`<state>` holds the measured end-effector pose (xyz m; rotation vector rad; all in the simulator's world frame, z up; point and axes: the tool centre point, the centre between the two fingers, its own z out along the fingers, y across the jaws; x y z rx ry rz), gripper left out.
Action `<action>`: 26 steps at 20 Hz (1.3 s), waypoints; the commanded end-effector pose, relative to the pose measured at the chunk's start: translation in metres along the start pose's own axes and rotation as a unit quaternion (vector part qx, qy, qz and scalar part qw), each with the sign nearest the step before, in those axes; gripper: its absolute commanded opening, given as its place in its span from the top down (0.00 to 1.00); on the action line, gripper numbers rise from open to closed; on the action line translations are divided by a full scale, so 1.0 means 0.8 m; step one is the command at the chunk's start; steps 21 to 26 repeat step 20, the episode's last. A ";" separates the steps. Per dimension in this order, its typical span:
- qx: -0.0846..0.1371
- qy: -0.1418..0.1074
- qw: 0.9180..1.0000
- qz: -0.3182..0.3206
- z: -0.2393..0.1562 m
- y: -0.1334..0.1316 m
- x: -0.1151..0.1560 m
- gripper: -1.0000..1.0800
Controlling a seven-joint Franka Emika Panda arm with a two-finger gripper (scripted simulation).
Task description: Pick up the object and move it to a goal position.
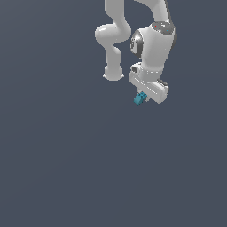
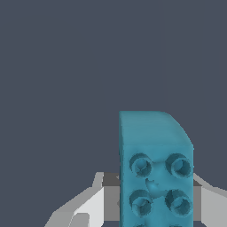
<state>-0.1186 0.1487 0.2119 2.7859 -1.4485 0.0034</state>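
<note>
The object is a small teal-blue blocky piece [image 1: 140,98], sticking out below the white gripper [image 1: 142,96] in the exterior view. In the wrist view the piece [image 2: 155,164] fills the space between the two grey-white fingers [image 2: 91,204] and shows round stud holes on its face. The gripper is shut on it and holds it in the air, above the dark grey floor [image 1: 66,168]. The fingertips are mostly hidden behind the hand in the exterior view. No goal marker is visible.
The white arm [image 1: 153,44] bends down from the top of the exterior view. A plain dark grey surface [image 2: 57,66] lies all around with no other objects in view.
</note>
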 end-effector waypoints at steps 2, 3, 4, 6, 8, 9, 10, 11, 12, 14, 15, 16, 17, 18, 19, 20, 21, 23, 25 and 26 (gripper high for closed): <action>0.000 0.001 1.000 0.000 -0.041 -0.008 -0.022 1.00; 0.000 0.001 1.000 0.000 -0.051 -0.010 -0.027 1.00; 0.000 0.001 1.000 0.000 -0.061 -0.012 -0.032 1.00; 0.000 0.000 1.000 0.000 -0.079 -0.017 -0.042 1.00; 0.000 0.000 1.000 0.000 -0.094 -0.021 -0.051 1.00; 0.000 0.000 1.000 0.000 -0.101 -0.023 -0.054 1.00; 0.000 0.000 1.000 0.000 -0.107 -0.024 -0.058 1.00; 0.000 0.000 1.000 0.000 -0.113 -0.026 -0.061 1.00; 0.000 0.000 1.000 0.000 -0.118 -0.027 -0.063 1.00; 0.000 -0.001 1.000 0.000 -0.126 -0.029 -0.068 1.00; 0.000 -0.001 1.000 0.000 -0.129 -0.031 -0.069 1.00; 0.000 -0.001 1.000 0.000 -0.131 -0.031 -0.071 1.00; 0.000 -0.001 1.000 0.000 -0.133 -0.032 -0.072 1.00; 0.000 -0.001 1.000 0.000 -0.134 -0.033 -0.072 1.00; 0.000 -0.001 1.000 -0.001 -0.135 -0.033 -0.072 1.00; 0.000 -0.001 1.000 -0.001 -0.135 -0.034 -0.072 1.00; 0.000 -0.001 1.000 -0.001 -0.135 -0.034 -0.072 1.00; 0.000 -0.001 1.000 -0.001 -0.135 -0.034 -0.072 1.00; 0.000 -0.001 1.000 -0.001 -0.135 -0.034 -0.072 1.00; 0.000 -0.001 1.000 -0.001 -0.135 -0.034 -0.072 1.00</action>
